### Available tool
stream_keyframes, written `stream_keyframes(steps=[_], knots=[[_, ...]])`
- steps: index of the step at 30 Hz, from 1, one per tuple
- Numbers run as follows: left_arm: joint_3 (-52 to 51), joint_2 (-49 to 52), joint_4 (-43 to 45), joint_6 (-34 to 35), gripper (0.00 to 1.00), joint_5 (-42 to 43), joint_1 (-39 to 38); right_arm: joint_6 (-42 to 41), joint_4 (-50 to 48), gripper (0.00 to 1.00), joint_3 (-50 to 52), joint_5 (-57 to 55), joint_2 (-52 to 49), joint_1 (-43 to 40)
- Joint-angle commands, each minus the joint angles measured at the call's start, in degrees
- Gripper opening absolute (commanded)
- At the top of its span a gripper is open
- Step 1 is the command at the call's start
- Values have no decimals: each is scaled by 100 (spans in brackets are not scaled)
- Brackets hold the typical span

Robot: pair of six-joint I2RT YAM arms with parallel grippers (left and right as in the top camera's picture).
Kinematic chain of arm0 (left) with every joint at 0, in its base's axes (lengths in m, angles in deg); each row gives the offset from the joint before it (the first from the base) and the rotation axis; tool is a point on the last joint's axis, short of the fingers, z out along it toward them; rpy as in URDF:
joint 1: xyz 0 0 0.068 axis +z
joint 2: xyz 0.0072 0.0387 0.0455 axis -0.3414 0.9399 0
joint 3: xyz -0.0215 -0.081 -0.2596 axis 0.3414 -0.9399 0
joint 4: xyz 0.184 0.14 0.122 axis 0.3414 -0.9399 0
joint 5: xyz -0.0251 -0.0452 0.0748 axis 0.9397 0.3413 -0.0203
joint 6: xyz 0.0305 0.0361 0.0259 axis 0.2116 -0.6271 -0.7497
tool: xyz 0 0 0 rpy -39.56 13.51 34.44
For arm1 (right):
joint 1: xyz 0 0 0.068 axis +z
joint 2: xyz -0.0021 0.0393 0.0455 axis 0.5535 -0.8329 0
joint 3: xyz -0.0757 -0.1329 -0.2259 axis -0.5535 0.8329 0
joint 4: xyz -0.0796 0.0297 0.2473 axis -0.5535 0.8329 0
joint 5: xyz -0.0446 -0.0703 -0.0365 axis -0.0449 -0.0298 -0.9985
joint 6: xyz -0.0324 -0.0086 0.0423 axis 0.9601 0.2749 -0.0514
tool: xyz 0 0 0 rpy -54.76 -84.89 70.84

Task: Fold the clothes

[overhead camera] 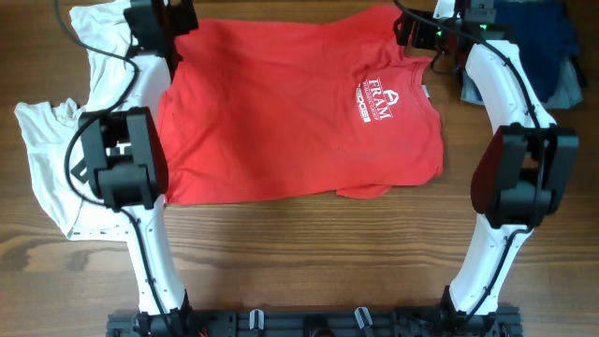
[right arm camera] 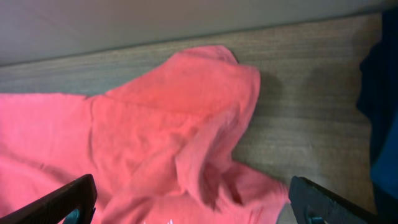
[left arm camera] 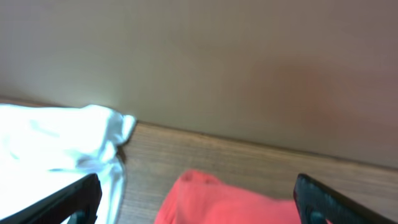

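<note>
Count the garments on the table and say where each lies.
4. Red T-shirt spread mid-table; white shirt at the left, partly under the left arm; dark blue garment in the far right corner; light blue garment beside it. More may be hidden.

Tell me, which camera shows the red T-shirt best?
Overhead: nearly the whole red T-shirt lies spread, white lettering visible. Right wrist shows only a rumpled part; left wrist, just a small edge.

The red T-shirt point(overhead camera: 281, 112) is showing as soft, matt cotton cloth with faint creases, the white T-shirt point(overhead camera: 47, 159) is looking like thinner rumpled cloth, the table point(overhead camera: 328, 271) is showing matt wood grain, and the arm shells point(overhead camera: 501, 84) are gleaming as smooth white plastic.
</note>
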Motion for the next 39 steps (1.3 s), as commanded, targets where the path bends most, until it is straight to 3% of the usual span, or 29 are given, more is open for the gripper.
stream_keyframes(steps=[1, 10, 15, 20, 28, 39], knots=[[173, -1296, -1290, 15, 100, -96, 7, -2, 463, 100, -50, 114, 984, 24], [173, -3213, -5200, 103, 100, 887, -326, -459, 2730, 100, -48, 105, 2256, 24], [173, -3600, -7329, 1513, 100, 844, -459, -922, 3803, 100, 44, -26, 2337, 24], [-74, -3600, -8773, 2894, 93, 278, -459, -1209, 3954, 100, 774, -20, 2337, 24], [-1250, -3707, -9053, 4044, 90, 20, -463, -1351, 3432, 100, 2035, 105, 2337, 26], [-3438, -3709, -7796, 4177, 78, -205, -450, -918, 3082, 100, 2490, 332, 2337, 120]])
